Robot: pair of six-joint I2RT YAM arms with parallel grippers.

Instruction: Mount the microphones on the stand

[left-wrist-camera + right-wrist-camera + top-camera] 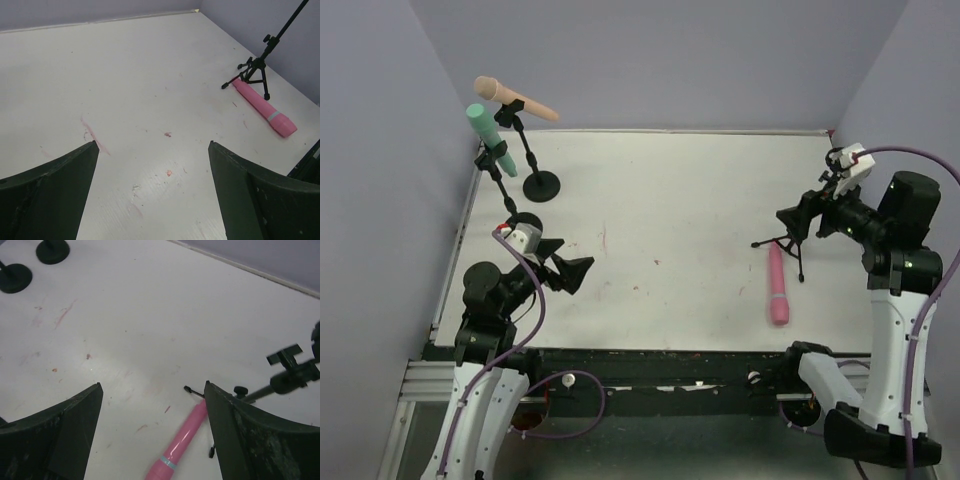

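The pink microphone lies flat on the table at the right, its thin end under a small black tripod stand. The peach-tan microphone and the mint-teal microphone each sit clipped in a black stand at the back left. My right gripper is open and empty, above the tripod; its view shows the pink microphone low between the fingers and the tripod at the right. My left gripper is open and empty over bare table; its view shows the pink microphone and tripod far off.
The peach microphone's stand has a round black base. Two round bases show at the top left of the right wrist view. Purple walls close in the white table on three sides.
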